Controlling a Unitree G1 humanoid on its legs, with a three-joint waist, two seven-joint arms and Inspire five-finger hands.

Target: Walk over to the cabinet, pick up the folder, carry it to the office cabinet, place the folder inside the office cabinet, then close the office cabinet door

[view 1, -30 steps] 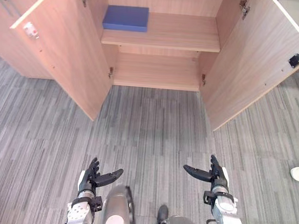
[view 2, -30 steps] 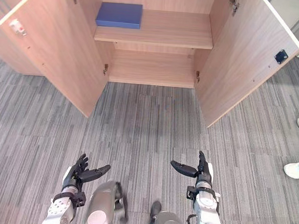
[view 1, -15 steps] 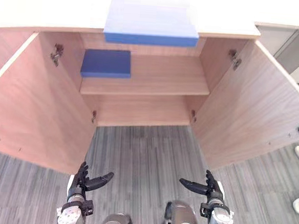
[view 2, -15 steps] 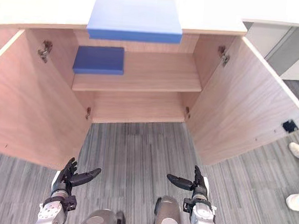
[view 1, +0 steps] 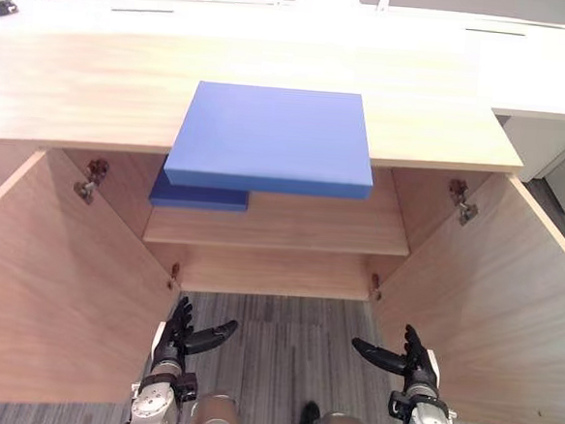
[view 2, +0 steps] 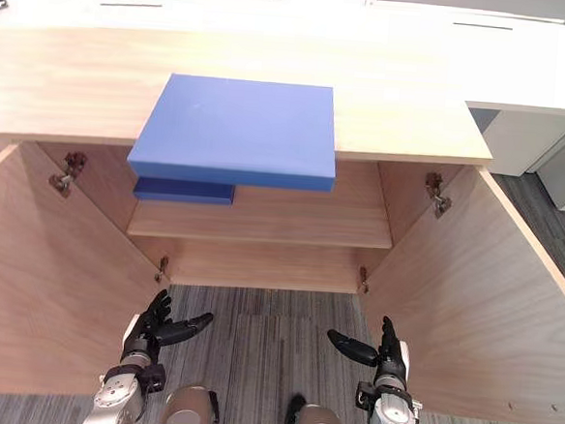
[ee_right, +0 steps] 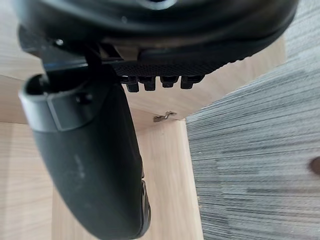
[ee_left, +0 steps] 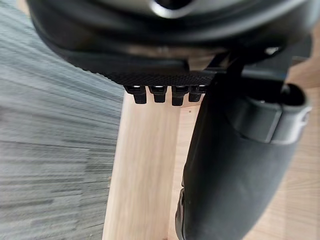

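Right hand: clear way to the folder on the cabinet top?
Probably yes. The blue folder lies on the cabinet top, overhanging its front edge, nothing over it. The right hand is open but low, beside the right door; it must rise.

floor [view 1: 288,343] — grey striped carpet | far right — white unit [view 1: 549,143] | light even

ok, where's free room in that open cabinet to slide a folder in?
Shelf: bare from the shelf folder at its left end across to the right wall. Bottom compartment under it: looks bare where visible. Cabinet top: free either side of the top folder, which overhangs the front edge. Crowded: only the shelf's left end.
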